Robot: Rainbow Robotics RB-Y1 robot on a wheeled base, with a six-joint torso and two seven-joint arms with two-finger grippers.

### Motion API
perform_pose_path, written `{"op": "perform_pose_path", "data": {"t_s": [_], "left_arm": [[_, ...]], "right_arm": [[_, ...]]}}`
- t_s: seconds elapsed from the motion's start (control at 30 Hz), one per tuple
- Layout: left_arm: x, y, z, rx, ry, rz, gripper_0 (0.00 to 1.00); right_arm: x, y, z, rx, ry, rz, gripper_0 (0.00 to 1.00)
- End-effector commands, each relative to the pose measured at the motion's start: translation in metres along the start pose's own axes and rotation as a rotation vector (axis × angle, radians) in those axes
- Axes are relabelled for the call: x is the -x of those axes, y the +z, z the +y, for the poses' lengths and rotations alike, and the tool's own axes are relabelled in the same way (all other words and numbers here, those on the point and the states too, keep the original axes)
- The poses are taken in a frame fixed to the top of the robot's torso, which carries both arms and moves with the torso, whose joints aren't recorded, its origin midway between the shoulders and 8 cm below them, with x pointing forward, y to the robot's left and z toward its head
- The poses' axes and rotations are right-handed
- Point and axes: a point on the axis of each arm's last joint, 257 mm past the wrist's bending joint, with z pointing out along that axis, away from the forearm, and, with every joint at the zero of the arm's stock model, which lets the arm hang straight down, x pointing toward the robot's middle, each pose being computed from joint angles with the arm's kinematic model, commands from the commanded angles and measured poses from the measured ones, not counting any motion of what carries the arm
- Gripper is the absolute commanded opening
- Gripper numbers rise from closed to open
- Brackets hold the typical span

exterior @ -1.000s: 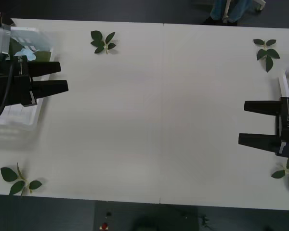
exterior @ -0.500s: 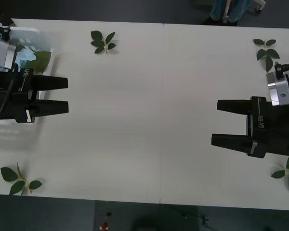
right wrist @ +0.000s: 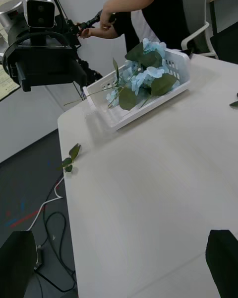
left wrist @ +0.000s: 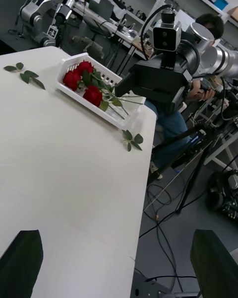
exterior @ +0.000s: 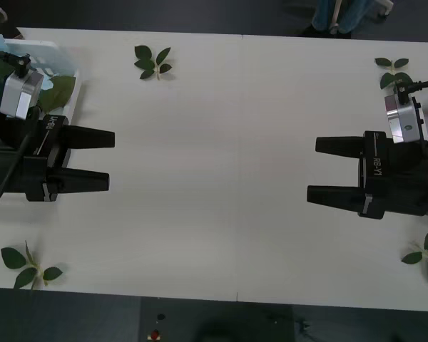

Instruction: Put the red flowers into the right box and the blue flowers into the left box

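Both end effectors have swung inward, left [exterior: 108,159] at nine o'clock, right [exterior: 312,169] at three, wide open, empty. Roses [left wrist: 83,81] fill right box [left wrist: 99,111], hydrangeas [right wrist: 141,78] left box [right wrist: 130,116]; retract level, clear of rims.

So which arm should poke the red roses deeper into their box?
Probably the right one. The right claw, open and empty, sits beside the right box holding the red flowers. The left claw is far across, by the blue flowers in the left box.
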Motion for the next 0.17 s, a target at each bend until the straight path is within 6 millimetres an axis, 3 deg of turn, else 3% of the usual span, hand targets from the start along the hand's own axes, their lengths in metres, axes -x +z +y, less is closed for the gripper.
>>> {"op": "perform_pose_path", "data": {"t_s": [0.03,0.17], "left_arm": [[0.0138,0.0001,-0.0040,-0.009,0.010,0.004,0.87],[0.0138,0.0001,-0.0040,-0.009,0.010,0.004,0.87]], "right_arm": [[0.0089,0.0000,0.0019,0.002,-0.024,-0.023,1.00],[0.0089,0.0000,0.0019,0.002,-0.024,-0.023,1.00]]}}
